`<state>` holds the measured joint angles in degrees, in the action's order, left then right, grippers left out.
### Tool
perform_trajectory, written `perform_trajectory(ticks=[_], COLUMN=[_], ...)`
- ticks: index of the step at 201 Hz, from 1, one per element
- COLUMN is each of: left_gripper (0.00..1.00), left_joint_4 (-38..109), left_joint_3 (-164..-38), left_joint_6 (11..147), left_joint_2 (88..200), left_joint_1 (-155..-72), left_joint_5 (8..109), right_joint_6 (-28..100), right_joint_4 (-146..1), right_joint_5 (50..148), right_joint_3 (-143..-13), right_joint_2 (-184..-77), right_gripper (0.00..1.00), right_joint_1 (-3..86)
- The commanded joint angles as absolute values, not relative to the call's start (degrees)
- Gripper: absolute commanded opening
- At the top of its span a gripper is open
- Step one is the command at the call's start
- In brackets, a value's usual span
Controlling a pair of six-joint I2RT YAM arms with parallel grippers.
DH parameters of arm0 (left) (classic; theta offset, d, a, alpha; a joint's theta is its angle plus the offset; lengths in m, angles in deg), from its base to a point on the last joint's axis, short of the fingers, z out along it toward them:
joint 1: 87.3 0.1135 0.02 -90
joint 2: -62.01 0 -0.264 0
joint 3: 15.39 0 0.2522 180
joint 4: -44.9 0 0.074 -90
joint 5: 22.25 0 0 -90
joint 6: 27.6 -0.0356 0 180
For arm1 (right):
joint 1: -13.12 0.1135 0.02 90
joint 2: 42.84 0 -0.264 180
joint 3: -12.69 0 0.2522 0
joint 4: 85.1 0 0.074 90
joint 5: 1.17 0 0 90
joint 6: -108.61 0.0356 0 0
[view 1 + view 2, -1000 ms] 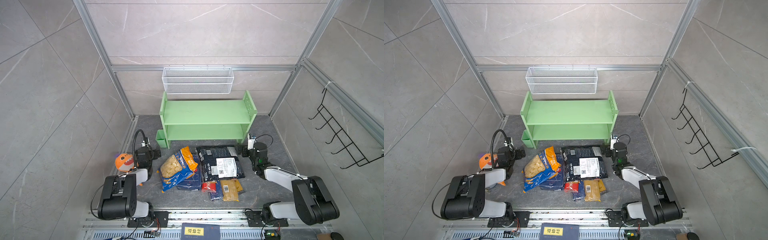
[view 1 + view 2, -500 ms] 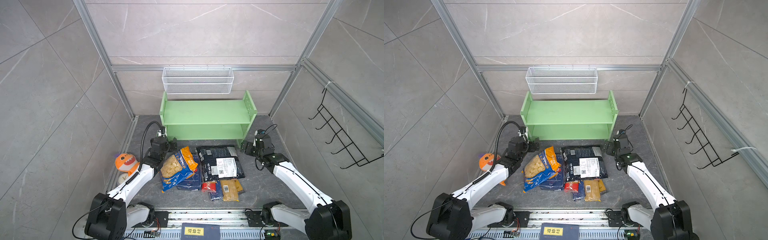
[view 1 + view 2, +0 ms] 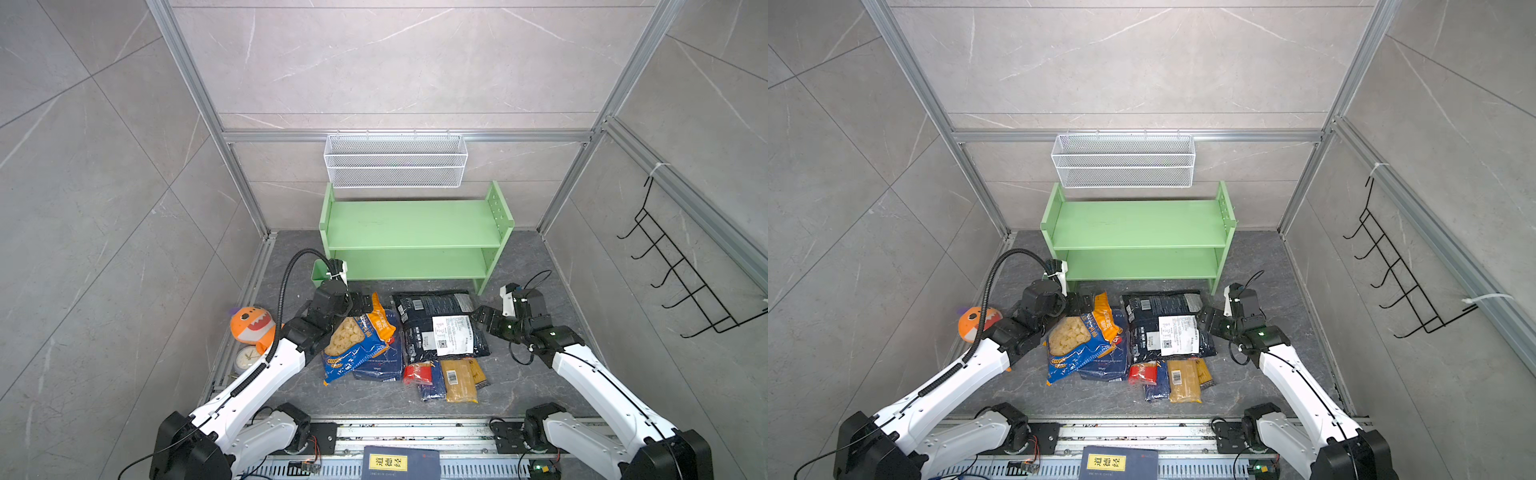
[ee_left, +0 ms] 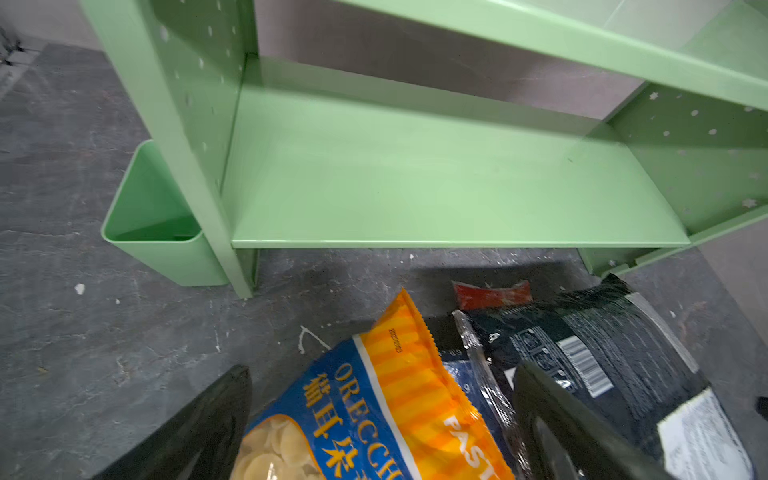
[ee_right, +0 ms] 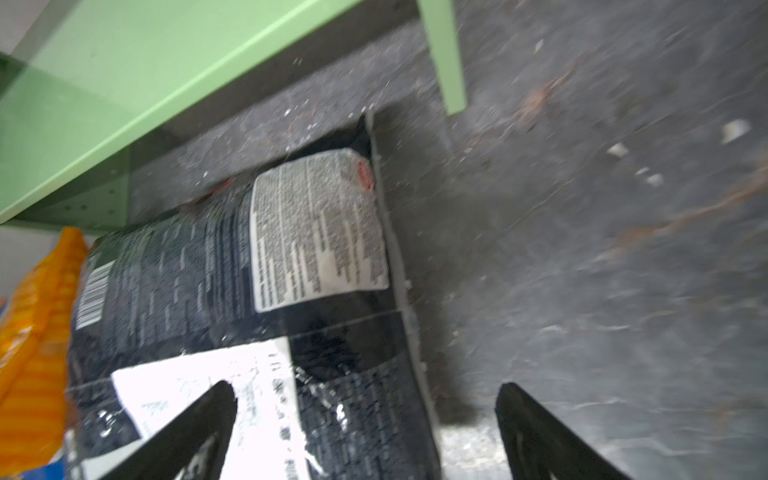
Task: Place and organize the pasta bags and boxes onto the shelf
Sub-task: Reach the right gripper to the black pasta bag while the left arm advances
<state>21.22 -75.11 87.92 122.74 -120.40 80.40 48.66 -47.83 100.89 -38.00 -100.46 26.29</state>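
Shelf (image 3: 411, 224) bare — bags (image 3: 440, 324) and boxes (image 3: 380, 365) all lie before it, none placed — left gripper (image 4: 382, 432) and right gripper (image 5: 365, 436) both spread wide, empty.

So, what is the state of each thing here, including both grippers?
shelf: upright, both tiers bare.
orecchiette bag: lying on the floor, partly over a blue pasta box.
black bag: lying flat, white label up.
spaghetti packs: lying flat on the floor.
left gripper: open, above the orecchiette bag.
right gripper: open, over the black bag's edge.
wire basket: hanging, empty.
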Motion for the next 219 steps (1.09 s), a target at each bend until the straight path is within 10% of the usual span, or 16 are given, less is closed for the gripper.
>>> perform_trajectory(ticks=[1, 105, 219], left_gripper=[1.00, 1.00, 0.67], left_joint_4=[18.8, 13.0, 12.4], left_joint_3=[-79.7, -92.6, -91.8], left_joint_6=[91.6, 93.3, 94.6], left_joint_2=[124.7, 141.0, 148.2], left_joint_1=[-123.5, -128.7, -129.3], left_joint_5=[78.0, 73.2, 67.8], right_joint_6=[51.1, 52.5, 53.8], right_joint_4=[-50.7, -63.0, -69.0], right_joint_5=[108.3, 119.1, 127.0], right_joint_3=[-36.3, -30.7, -31.3], right_joint_2=[-101.9, -112.3, -115.2], right_gripper=[0.99, 0.99, 0.89], right_joint_1=[26.5, 26.4, 26.5])
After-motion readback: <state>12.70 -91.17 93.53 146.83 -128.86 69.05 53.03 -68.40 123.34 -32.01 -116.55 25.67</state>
